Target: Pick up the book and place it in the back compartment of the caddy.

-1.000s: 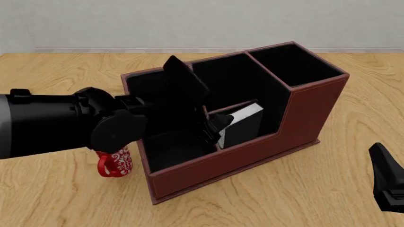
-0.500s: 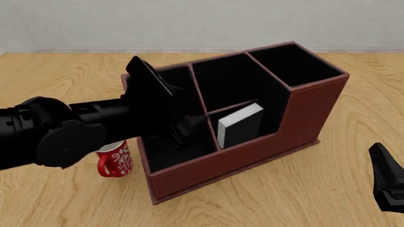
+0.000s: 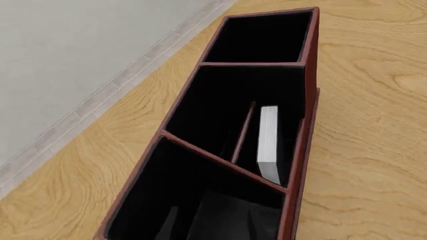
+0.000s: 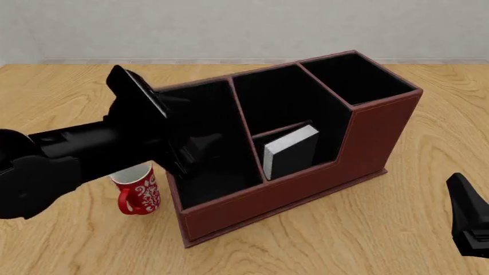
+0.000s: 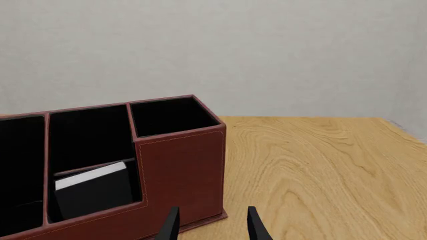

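The black book [image 4: 291,150] with a white page block stands upright in the small low-walled cell [image 4: 308,172] of the reddish-brown caddy [image 4: 382,132]. It also shows in the left wrist view [image 3: 268,142] and the right wrist view [image 5: 93,192]. My left gripper [image 4: 197,150] is open and empty, over the caddy's long left cell, left of the book and apart from it. In the left wrist view its dark fingers [image 3: 170,225] barely show against the black lining. My right gripper [image 5: 212,227] is open and empty, low at the front right [image 4: 470,223], away from the caddy [image 5: 180,170].
A red patterned mug [image 4: 139,192] stands on the wooden table [image 4: 397,229] just left of the caddy, under my left arm. The caddy's tall square cell [image 4: 358,77] is at the right end. A grey wall runs behind the table.
My left gripper has drawn back to the left, away from the book, which stays standing in the small cell. The right arm has not moved.
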`<action>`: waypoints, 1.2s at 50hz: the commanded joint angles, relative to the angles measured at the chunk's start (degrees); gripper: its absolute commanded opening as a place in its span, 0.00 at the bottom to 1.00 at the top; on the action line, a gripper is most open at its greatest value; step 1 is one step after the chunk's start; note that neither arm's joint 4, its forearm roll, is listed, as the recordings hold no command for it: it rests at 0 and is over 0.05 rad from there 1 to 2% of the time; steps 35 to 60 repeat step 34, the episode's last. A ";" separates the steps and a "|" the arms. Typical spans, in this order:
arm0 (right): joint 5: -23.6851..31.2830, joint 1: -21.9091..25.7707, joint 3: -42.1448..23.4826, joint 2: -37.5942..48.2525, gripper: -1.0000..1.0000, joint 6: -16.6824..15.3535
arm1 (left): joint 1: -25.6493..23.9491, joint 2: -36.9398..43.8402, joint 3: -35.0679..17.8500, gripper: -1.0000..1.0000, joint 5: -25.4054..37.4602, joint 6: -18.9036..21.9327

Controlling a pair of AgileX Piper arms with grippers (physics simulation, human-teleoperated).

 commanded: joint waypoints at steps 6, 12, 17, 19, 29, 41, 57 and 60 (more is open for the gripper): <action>0.01 0.00 0.00 0.00 1.00 0.01 | 3.10 -4.55 0.79 1.00 -0.33 1.65; 0.01 0.01 0.00 0.00 1.00 0.00 | 3.91 -4.22 1.11 1.00 -1.27 2.39; 0.01 0.00 0.00 0.00 1.00 0.00 | 4.69 -5.00 0.21 1.00 -1.06 2.45; -0.01 0.00 0.00 0.00 1.00 -0.01 | 4.74 -5.02 0.12 1.00 -1.12 2.09; 0.00 0.01 0.00 0.00 1.00 0.00 | 5.68 -5.11 -0.58 1.00 -1.71 1.90; 0.00 -0.01 0.00 0.00 1.00 0.01 | 5.87 -4.84 -0.47 1.00 -2.04 2.06; 0.00 -0.01 0.00 0.00 1.00 0.01 | 5.87 -4.84 -0.47 1.00 -2.04 2.06; 0.00 -0.01 0.00 0.00 1.00 0.01 | 5.87 -4.84 -0.47 1.00 -2.04 2.06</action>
